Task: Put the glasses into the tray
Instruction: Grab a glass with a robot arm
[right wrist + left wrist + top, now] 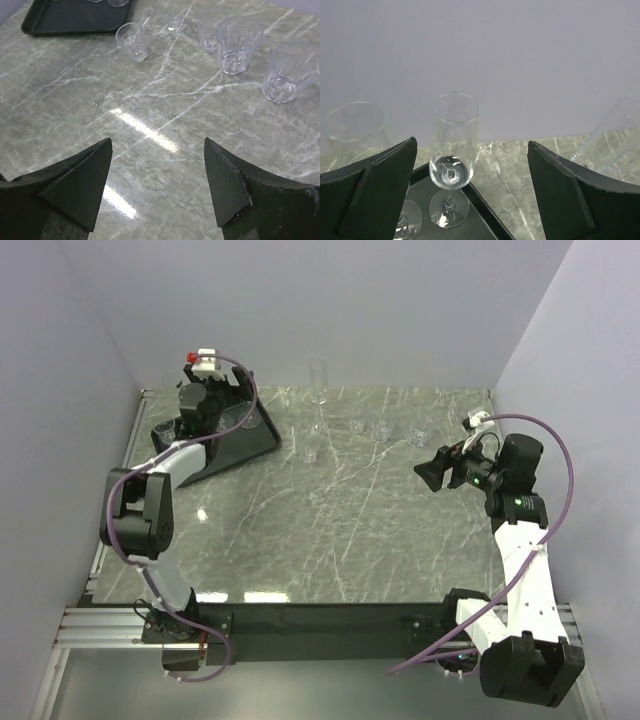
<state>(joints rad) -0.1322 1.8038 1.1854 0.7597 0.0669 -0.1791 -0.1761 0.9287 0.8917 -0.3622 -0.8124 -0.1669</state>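
Note:
The black tray (pixel 235 445) lies at the far left of the table. My left gripper (pixel 215 408) hovers over it, open and empty. In the left wrist view a stemmed glass (pixel 453 160) stands upright in the tray's corner (pixel 487 212), ahead of my open left gripper (pixel 472 147) and not touched. A second glass (pixel 354 126) stands to its left, partly hidden by my finger. My right gripper (pixel 440 472) is open and empty above the right of the table. It also shows in the right wrist view (pixel 157 145), short of two tumblers (pixel 239 44) (pixel 290 72).
On the marble table, a tall flute (pixel 318 385) stands at the back wall. A small glass (pixel 313 450) stands right of the tray, with several more in a row (pixel 381 428) toward my right gripper. Walls close in the left, back and right.

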